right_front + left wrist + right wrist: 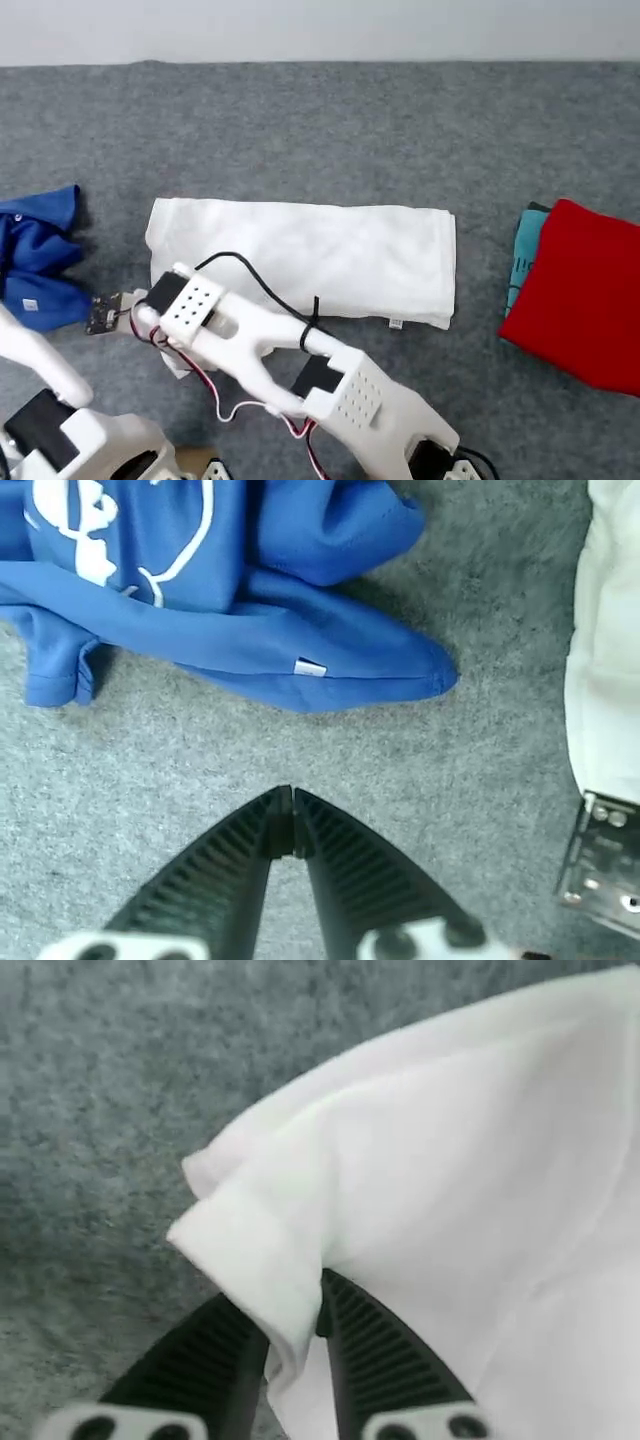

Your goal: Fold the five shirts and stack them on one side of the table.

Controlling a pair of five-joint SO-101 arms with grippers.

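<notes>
High view: white shirt (pixel 320 260) lies mid-table, folded lengthwise into a long strip, so approx. half done. Red shirt (pixel 580 300) sits folded on top of a teal shirt (pixel 525 255), well to the right of the white one; prob. the stack, 2 done. Blue shirt (pixel 35 270) is crumpled well to the left of the white one, not yet folded. That makes 4 shirts counted. Right arm (pixel 300 360) reaches to the white shirt's near-left corner; left arm (pixel 40 370) is near the blue shirt, left of the white one.

Left wrist view: left gripper (pixel 292 815) has its fingers pressed together w/ nothing between them. It hangs over bare cover, between the blue shirt and the white shirt's edge.

Right wrist view: right gripper (pixel 290 1310) pinches a folded corner of the white shirt between its fingers, cloth draped over one tip.

Surface: grey felt-like table cover (pixel 320 130), w/ a pale wall (pixel 320 30) past the far side of the white shirt.
</notes>
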